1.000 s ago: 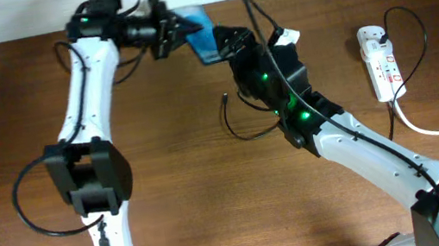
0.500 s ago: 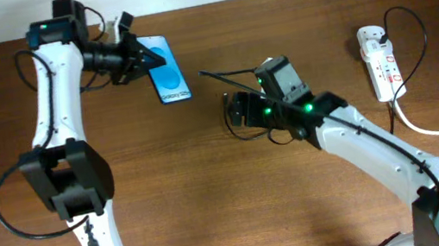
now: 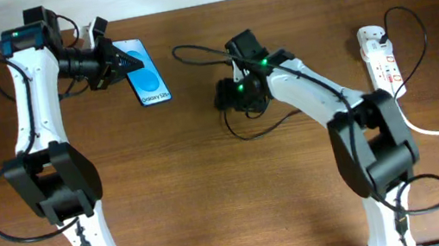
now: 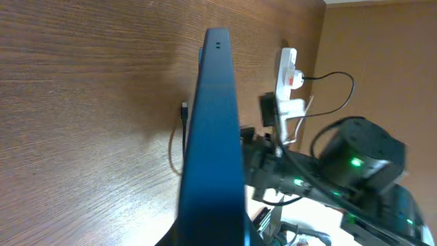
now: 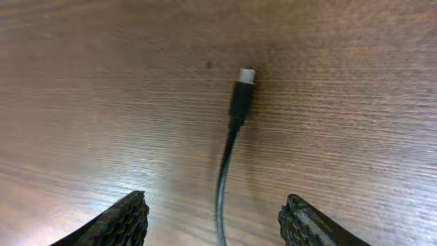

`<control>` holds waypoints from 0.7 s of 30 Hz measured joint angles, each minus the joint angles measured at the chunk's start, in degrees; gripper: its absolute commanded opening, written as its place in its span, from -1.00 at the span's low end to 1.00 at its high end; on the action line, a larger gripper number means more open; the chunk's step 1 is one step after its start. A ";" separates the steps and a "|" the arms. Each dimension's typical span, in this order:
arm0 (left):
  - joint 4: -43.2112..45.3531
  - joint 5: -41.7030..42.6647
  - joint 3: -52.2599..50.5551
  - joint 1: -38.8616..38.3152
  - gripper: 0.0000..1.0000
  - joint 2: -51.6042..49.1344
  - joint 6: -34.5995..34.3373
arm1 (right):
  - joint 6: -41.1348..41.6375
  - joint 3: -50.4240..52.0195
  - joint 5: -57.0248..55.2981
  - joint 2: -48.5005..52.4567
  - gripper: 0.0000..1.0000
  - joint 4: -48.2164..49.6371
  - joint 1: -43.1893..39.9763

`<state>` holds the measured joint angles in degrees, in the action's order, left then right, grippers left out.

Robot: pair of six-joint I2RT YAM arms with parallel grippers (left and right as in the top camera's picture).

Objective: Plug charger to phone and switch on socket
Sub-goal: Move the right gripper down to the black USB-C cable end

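Charger (image 5: 240,102) looks light and limp; I'd pinch its stiff plug body. My right claw (image 5: 213,208) hangs spread over it, my left claw (image 3: 114,60) clamps the phone (image 3: 146,80).

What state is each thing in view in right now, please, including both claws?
phone: screen lit blue, gripped by the left claw, no cable in it.
charger: plug tip lying loose on the table, not in the phone.
socket: black plug seated in it; switch position too small to tell.
left claw: shut on the phone.
right claw: open and empty, over the charger tip.
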<state>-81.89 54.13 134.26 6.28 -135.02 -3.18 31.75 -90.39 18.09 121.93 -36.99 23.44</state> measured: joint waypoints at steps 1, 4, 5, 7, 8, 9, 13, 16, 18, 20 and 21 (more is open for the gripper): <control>-0.02 -0.02 0.00 -0.09 -1.00 0.00 0.02 | 0.07 0.00 0.02 0.44 -0.07 0.44 0.00; -0.13 0.00 0.00 -0.26 -1.00 0.00 0.20 | 0.55 0.00 -0.26 0.50 -0.34 3.41 0.00; -0.17 0.00 0.00 -0.31 -1.00 0.00 0.20 | 0.66 0.00 -0.46 0.52 -0.37 4.24 0.00; -0.17 0.00 0.00 -0.37 -1.00 0.00 0.20 | 1.49 0.00 -0.70 0.61 -0.42 4.87 0.11; -0.17 0.00 0.00 -0.39 -1.00 0.00 0.20 | 2.01 0.00 -0.94 0.90 -0.42 5.25 0.20; -0.17 0.00 0.00 -0.39 -1.00 0.00 0.20 | 2.34 -0.02 -1.09 1.44 -0.43 5.64 0.31; -0.20 0.00 0.00 -0.39 -1.00 0.00 0.20 | 4.33 -0.02 -1.33 4.46 -0.43 5.55 0.61; -0.20 0.00 0.00 -0.39 -1.00 0.00 0.20 | 4.79 -0.04 -1.51 4.79 -0.44 5.92 0.61; -0.20 -0.02 0.00 -0.39 -1.00 0.00 0.20 | 5.33 -0.04 -1.75 4.83 -0.49 6.27 0.61; -0.20 0.00 0.00 -0.39 -1.00 0.00 0.20 | 5.73 -0.04 -2.01 4.90 -0.50 6.40 0.61; -0.31 0.00 0.00 -0.39 -1.00 0.00 0.20 | 5.86 -0.11 -2.10 5.03 -0.50 6.45 0.61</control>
<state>-82.19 54.13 134.26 5.89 -135.02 -2.98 37.60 -90.50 15.99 126.96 -30.55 24.05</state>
